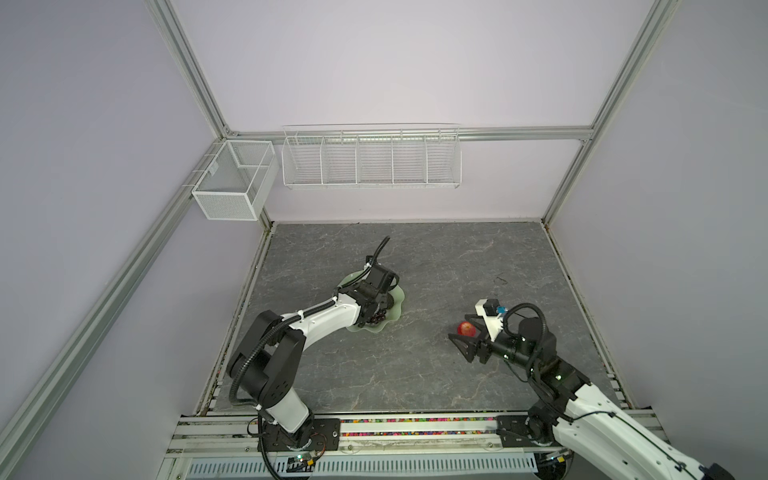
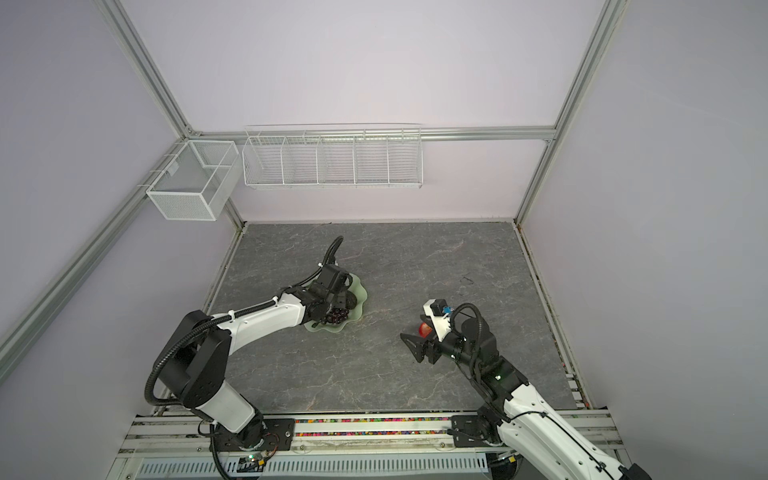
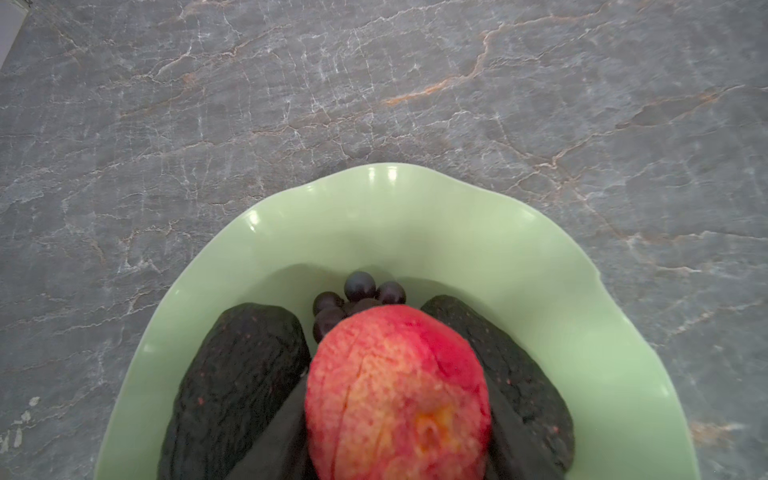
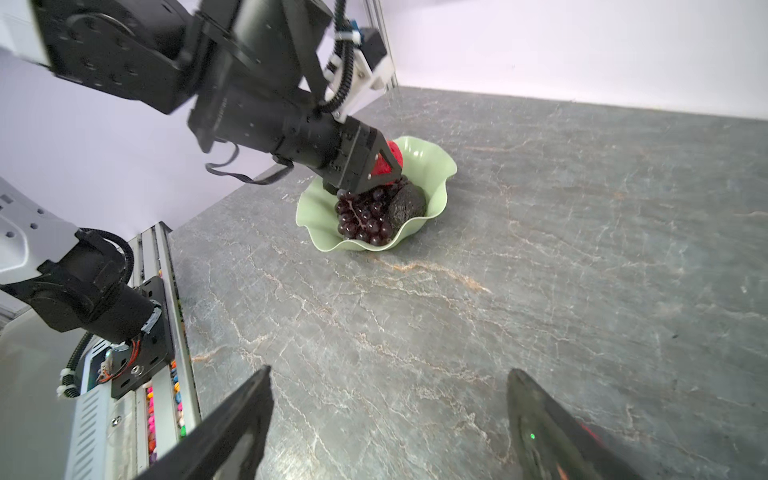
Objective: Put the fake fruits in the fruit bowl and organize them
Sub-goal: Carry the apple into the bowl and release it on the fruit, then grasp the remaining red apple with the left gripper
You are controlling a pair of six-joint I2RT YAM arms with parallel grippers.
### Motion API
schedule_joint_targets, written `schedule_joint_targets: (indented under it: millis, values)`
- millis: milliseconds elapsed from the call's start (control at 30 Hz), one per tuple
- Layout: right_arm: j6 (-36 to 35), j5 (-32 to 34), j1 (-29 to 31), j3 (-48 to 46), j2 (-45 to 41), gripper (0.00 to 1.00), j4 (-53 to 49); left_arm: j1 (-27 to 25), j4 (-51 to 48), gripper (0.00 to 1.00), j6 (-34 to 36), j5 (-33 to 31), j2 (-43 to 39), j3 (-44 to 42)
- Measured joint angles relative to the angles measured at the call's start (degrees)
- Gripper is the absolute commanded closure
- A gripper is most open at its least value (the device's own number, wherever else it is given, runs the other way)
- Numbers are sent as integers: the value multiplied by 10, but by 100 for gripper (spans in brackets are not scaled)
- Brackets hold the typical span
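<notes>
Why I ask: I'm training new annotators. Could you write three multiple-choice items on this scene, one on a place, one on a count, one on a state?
1. Where is the loose apple? A in the fruit bowl; B on the table by the right gripper; C in the left gripper.
2. How many avocados lie in the fruit bowl? A none; B one; C two.
3. How do the left gripper's jaws stand? A wide open, empty; B shut on the second apple; C shut on an avocado.

Answers:
1 B: both top views show it on the table beside the right gripper.
2 C: the left wrist view shows one on either side of the second apple.
3 B: both wrist views show red apple between the jaws.
</notes>
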Motion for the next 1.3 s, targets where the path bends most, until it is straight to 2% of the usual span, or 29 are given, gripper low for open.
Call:
schedule_joint_targets:
  millis: [167, 400, 600, 767, 900, 1100, 1300]
  values:
    - [-1, 0, -1, -12, 4, 11, 6, 8, 1, 49, 13, -1, 38, 37]
    - [-2, -3, -1, -11, 59, 11, 17, 9, -3, 34, 22, -3, 61, 59]
    - [-2, -2, -1, -11, 51, 11, 19, 9, -4, 32, 26, -4, 60, 59]
    - [3, 0, -11, -11, 37, 11, 19, 9, -10, 31, 25, 2, 35, 54]
    - [14, 8, -27, -11, 35, 11, 14, 3, -2, 31, 28, 30, -30, 26]
    - [43, 19, -76, -11, 0, 11, -12, -74, 54, 32, 34, 127, -83, -2]
    - [76, 12, -132, -11, -38, 11, -53, -189, 106, 32, 24, 203, -19, 7]
